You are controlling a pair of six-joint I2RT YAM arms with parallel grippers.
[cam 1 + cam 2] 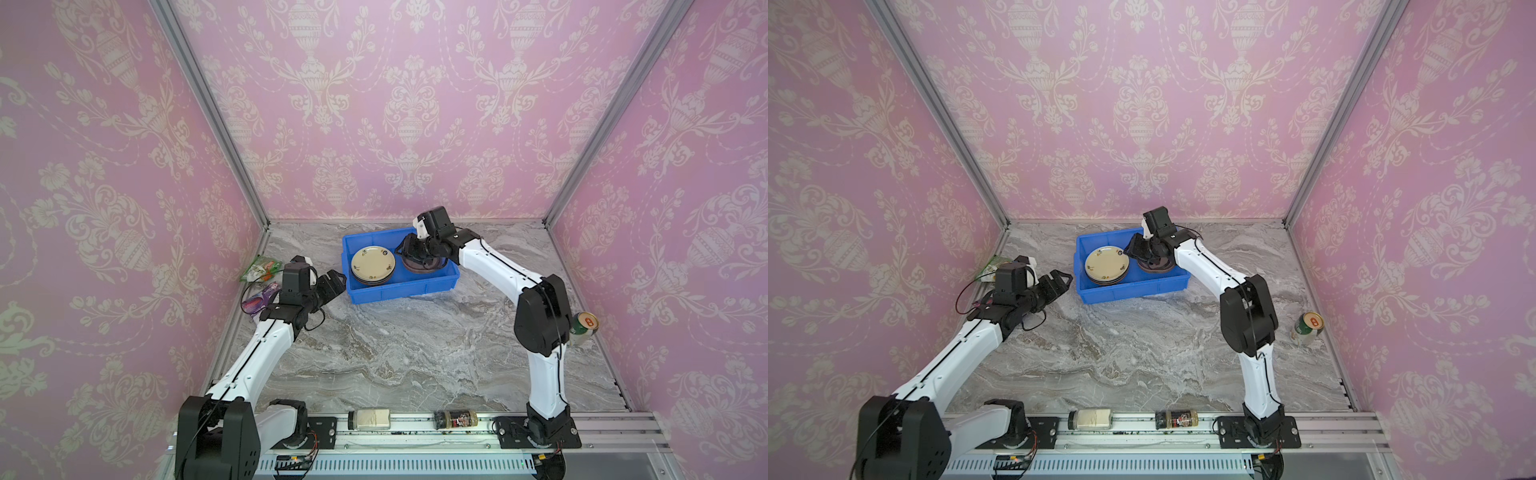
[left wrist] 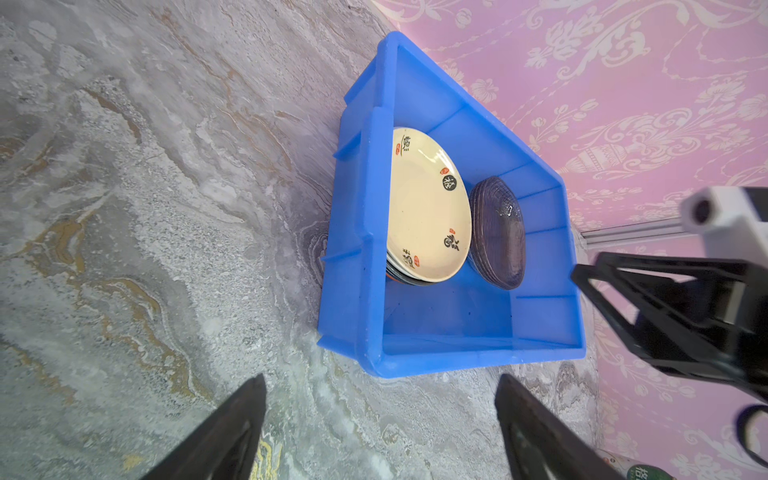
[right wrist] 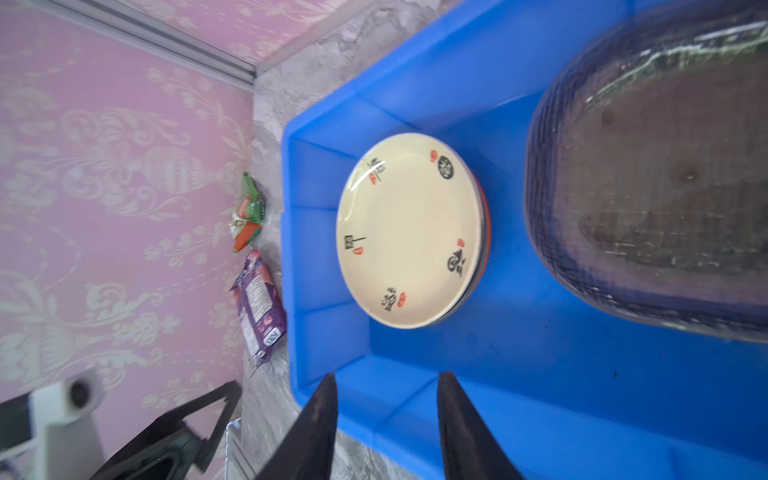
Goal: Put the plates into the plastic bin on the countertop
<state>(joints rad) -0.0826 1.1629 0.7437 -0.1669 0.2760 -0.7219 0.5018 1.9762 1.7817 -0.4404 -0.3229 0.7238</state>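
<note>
Blue bin (image 1: 399,291) holds cream plates (image 1: 372,262) & glass plates (image 2: 498,237). Left tool (image 2: 380,376), spread wide, just outside its rim; right tool (image 3: 386,376), apart & empty, over bin. Open worktop (image 1: 395,353) in front.

Bright blue bin (image 1: 399,289), cream plate (image 1: 372,262) with black-red marks, grey brown-veined marble countertop (image 1: 395,353)

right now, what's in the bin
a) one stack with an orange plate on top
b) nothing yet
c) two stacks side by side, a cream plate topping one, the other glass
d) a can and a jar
c: the bin holds a round stack topped by a cream plate, with a stack of dark glass plates right beside it.
</note>
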